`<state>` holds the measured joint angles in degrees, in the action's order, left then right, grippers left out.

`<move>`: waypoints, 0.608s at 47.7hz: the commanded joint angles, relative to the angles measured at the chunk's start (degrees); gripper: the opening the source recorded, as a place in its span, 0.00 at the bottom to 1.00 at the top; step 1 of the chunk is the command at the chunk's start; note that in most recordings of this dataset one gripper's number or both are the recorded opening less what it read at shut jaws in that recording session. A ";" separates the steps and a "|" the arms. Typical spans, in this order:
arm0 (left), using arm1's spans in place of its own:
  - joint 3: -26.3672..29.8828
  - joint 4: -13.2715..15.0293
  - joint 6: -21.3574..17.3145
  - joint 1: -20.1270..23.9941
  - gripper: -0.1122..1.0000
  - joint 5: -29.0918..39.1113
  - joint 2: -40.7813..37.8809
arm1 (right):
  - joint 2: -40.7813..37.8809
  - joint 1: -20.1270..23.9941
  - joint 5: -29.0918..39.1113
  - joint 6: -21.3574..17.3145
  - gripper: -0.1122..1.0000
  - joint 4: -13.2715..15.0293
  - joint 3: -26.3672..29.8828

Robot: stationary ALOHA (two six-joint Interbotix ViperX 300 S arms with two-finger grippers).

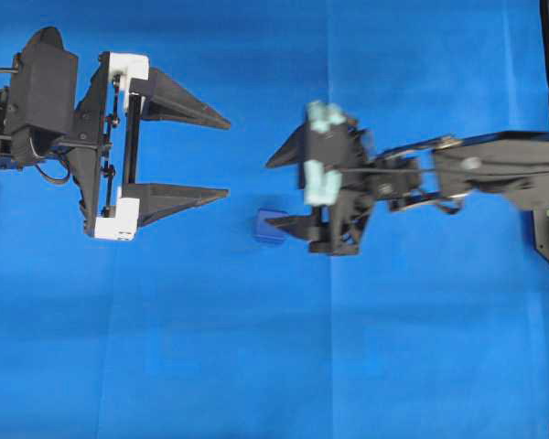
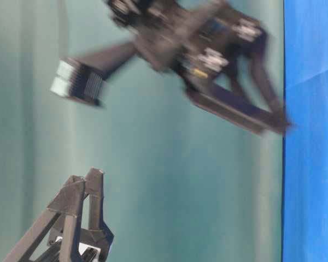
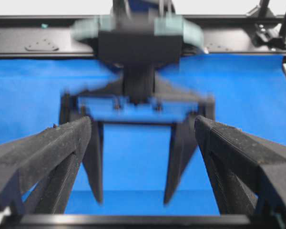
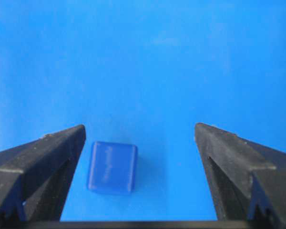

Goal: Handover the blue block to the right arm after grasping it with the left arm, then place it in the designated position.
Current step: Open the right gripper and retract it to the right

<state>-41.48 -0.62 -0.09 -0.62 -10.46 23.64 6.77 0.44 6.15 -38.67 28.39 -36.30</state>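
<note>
The right arm's claw (image 1: 276, 192) stands with its two black fingers spread wide and nothing pinched between them. The blue block (image 1: 269, 226) lies on the blue cloth (image 1: 256, 366), loose. Seen from the right wrist camera, the block (image 4: 112, 167) sits between the two fingers but off to one side, just beside the left-hand finger (image 4: 52, 152) and well apart from the other (image 4: 229, 157); whether it touches the nearer finger cannot be told. From overhead, the block sits right at the tip of the lower finger of this claw, on the side facing the other arm.

The left arm's claw (image 1: 229, 157), the one with white bracket pieces (image 1: 128, 66), is spread fully too and holds nothing. Its fingertips point toward the right claw, with a clear gap of cloth between the two; the block lies in that gap, nearer the right claw and a little beyond and below the left claw's lower fingertip.

In the left wrist view, the right claw (image 3: 133, 200) faces it, blurred, between the left fingers (image 3: 47, 148)
</note>
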 commanded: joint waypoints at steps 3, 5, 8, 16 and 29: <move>0.88 0.09 -0.09 -0.18 0.94 -0.44 0.97 | 7.82 0.18 3.25 0.18 0.86 0.09 -0.62; 0.88 0.00 -0.09 -0.18 0.94 -0.44 0.97 | 9.76 0.18 4.39 0.18 0.86 0.18 -1.05; 0.88 0.09 -0.09 -0.18 0.94 -0.35 0.97 | 12.74 0.18 6.15 0.26 0.86 0.18 -1.76; 0.97 0.00 -0.09 -0.18 0.94 -0.44 0.88 | 19.95 0.18 9.49 0.26 0.86 0.53 -3.78; 1.32 0.09 0.00 -0.18 0.94 -0.35 0.79 | 27.60 0.18 11.95 0.26 0.86 0.53 -6.33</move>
<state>-41.48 -0.62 -0.09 -0.70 -10.46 23.64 32.43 0.53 17.75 -38.50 28.74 -42.89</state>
